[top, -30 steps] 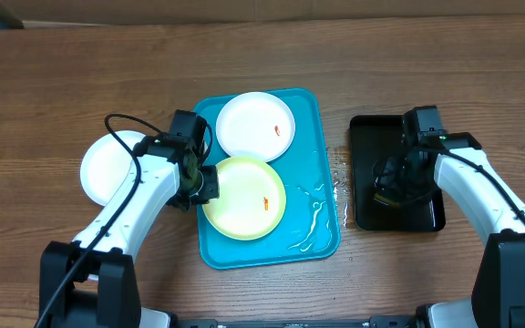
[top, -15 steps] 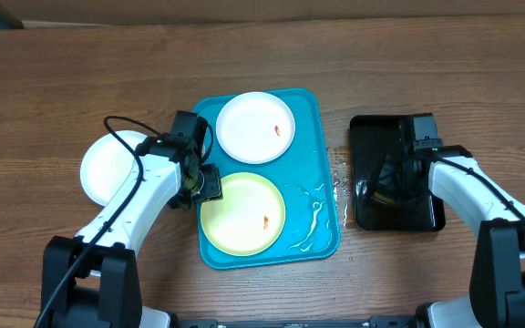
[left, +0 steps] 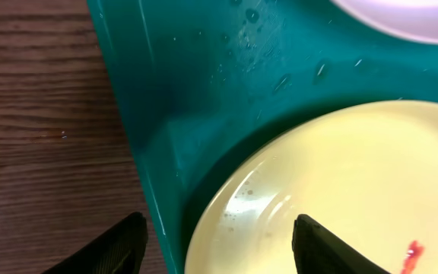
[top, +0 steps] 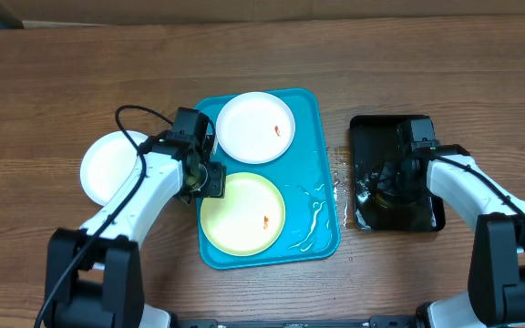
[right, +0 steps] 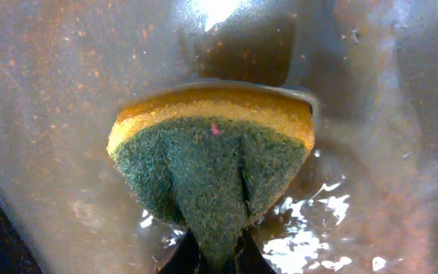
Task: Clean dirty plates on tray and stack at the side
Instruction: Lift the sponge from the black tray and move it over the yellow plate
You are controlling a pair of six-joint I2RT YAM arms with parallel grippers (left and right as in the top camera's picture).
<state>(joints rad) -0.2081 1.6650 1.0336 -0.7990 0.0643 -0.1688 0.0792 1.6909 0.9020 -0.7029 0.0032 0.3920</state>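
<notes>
At the middle of the table (top: 62, 91): the turquoise tray (top: 322, 155), streaked with water toward its 4 o'clock corner. Carries two of the plates: a white plate (top: 255, 128) at 12 o'clock with a red-orange smear near its 3 o'clock rim, and a yellow-green plate (top: 242, 214) at 6 o'clock with a small red mark just off centre. Off the tray at 9 o'clock, flat on the wood: a third plate (top: 108, 169), white, partly hidden under the left arm. Over the yellow-green plate's 10 o'clock rim, the left end effector (top: 210, 179): fingers apart, gripping nothing, one above the tray's edge, the other above the plate. At 3 o'clock of the tray, apart from it: a glossy black tray (top: 372, 137), wet inside. Within it, the right end effector (top: 392, 182), clamped on a yellow-and-green sponge (right: 213, 164), pinched into a fold against the wet bottom.
</notes>
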